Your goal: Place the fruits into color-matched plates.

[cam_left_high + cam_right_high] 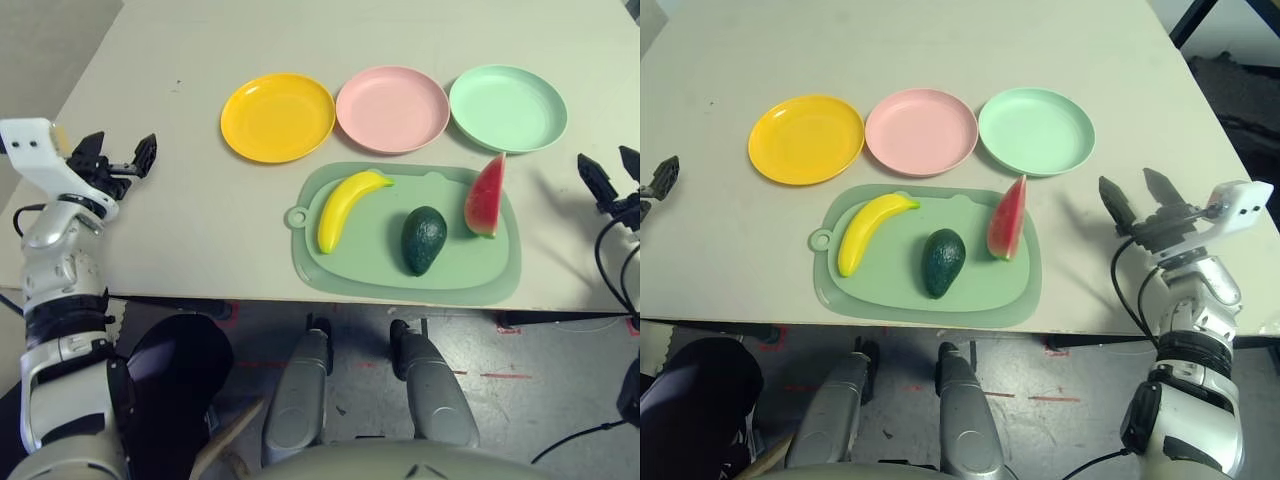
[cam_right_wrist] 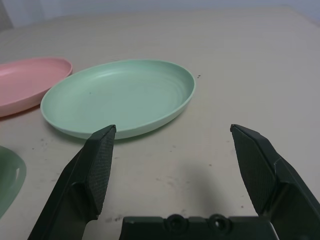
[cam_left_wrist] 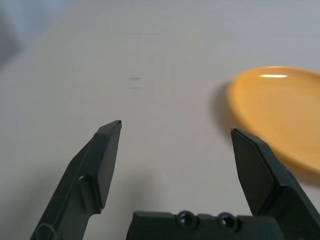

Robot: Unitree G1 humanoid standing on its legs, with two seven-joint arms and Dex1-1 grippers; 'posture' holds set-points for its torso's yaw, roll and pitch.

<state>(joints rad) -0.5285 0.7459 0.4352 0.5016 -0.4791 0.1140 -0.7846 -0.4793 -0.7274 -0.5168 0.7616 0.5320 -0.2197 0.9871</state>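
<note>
Avocado [image 1: 424,240], dark green, pear-shaped

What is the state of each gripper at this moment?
Left gripper: jaws open, holding nothing.
Right gripper: jaws open, holding nothing.

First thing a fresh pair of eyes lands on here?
Probably the row of three round, shallow plates across the table: glossy yellow-orange on the robot's left, pale pink in the middle, mint green on the right. Next, the rounded green cutting mat nearer the robot, carrying a curved yellow banana, a dark green pear-shaped avocado and a red watermelon wedge, left to right.
</note>
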